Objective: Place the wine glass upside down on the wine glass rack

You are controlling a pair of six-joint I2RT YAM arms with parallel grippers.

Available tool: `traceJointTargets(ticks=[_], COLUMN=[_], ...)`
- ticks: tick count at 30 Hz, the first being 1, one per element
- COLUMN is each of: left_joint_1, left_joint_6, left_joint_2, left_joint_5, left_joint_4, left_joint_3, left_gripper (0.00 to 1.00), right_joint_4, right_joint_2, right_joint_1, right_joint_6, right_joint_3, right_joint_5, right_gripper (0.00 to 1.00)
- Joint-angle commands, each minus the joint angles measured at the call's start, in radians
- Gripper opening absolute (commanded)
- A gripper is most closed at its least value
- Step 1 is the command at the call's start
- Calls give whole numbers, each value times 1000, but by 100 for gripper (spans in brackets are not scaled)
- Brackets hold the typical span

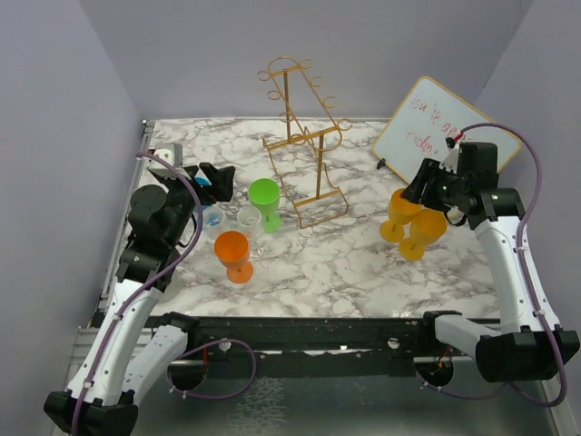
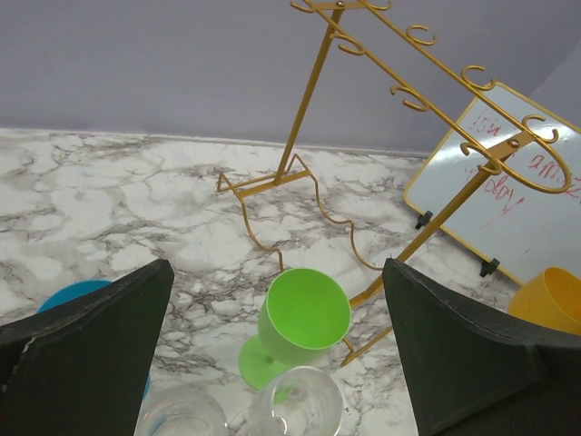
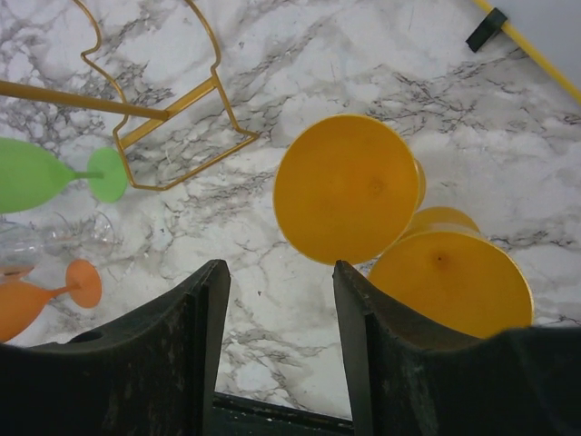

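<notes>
Two yellow glasses point(image 1: 399, 211) are seen upright and close together on the right of the marble table point(image 1: 345, 263), well apart from the rack point(image 1: 289, 104). Whether they touch cannot be told. The right gripper point(image 1: 413, 193) is held just above the farther one. In the right wrist view its jaws are parted to a middling width, bare marble is seen between them, and nothing is gripped. That glass's round top point(image 3: 349, 186) is seen just ahead of the fingertips, with the other glass point(image 3: 449, 282) beside it.

The rack is set upright on its wire base at mid-table, toward the back. A green glass point(image 1: 265, 195) is stood just left of that base. An orange glass point(image 1: 232, 247) is placed nearer the arms, and two clear glasses point(image 2: 295, 404) are found between the two. A blue item point(image 2: 77, 292) is partly hidden behind a left finger.

The left gripper point(image 1: 204, 179) is spread wide and holds nothing. It is held at the left of the table and pointed toward the green glass and the rack. A whiteboard point(image 1: 427, 127) with red writing is leaned at the back right.
</notes>
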Motion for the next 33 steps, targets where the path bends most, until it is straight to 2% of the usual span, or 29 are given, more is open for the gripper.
traceJointTargets(ticks=[1, 5, 12, 19, 22, 27, 33], left_joint_1=[4, 4, 4, 4, 4, 4, 4], left_joint_6=[3, 29, -3, -14, -34, -68, -98], left_joint_2=[28, 101, 133, 101, 93, 116, 124], left_joint_5=[67, 141, 101, 107, 128, 103, 100], left_joint_4=[41, -20, -24, 67, 71, -17, -57], left_joint_3=[10, 69, 59, -1, -2, 55, 89], left_gripper=[99, 99, 99, 99, 99, 99, 99], right_joint_4=[-14, 34, 49, 86, 100, 105, 120], right_joint_2=[51, 112, 222, 319, 349, 346, 261], right_joint_1=[62, 141, 230, 293, 319, 371, 388], right_joint_6=[-19, -1, 5, -29, -45, -55, -40], right_joint_3=[-11, -20, -4, 13, 29, 55, 63], right_joint_5=[20, 104, 301, 361, 391, 434, 448], right_gripper=[54, 54, 50, 35, 23, 1, 1])
